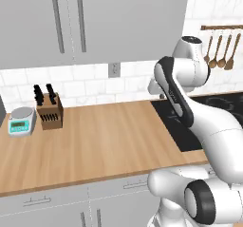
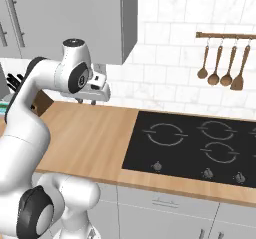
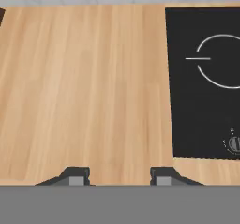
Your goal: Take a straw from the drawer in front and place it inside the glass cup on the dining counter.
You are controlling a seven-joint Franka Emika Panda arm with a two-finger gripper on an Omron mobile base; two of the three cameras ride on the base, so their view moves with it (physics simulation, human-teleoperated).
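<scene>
No readable brand or label anywhere; the small scale (image 1: pixel 21 120) at the far left of the table (image 1: pixel 104 140) has a display, but its characters are too small to make out.

Drawer fronts: light-grey panels with slim bar handles run along the near edge below the table. One drawer front (image 1: pixel 40 203) sits lower left in the left base view, another (image 2: pixel 165 201) under the cooktop in the right base view. All look closed; I cannot tell which is the wide one.

Arm pose: white arm rises from the base, elbow high, forearm reaching forward, wrist turned so the hand (image 2: pixel 86 101) points down above the wooden table, left of the black cooktop (image 2: pixel 195 145), clear of the surface. In the hand view the two dark fingertips (image 3: pixel 75 175) stand apart with bare wood between them; the hand (image 3: pixel 117 176) is parted and carries nothing.

Surroundings: knife block (image 1: pixel 50 109) beside the scale, near the tiled wall. Wooden spoons (image 2: pixel 222 65) hang from a rail on the far right wall. Grey wall cabinets (image 1: pixel 95 22) overhead. An outlet (image 1: pixel 114 70) on the tiles.
</scene>
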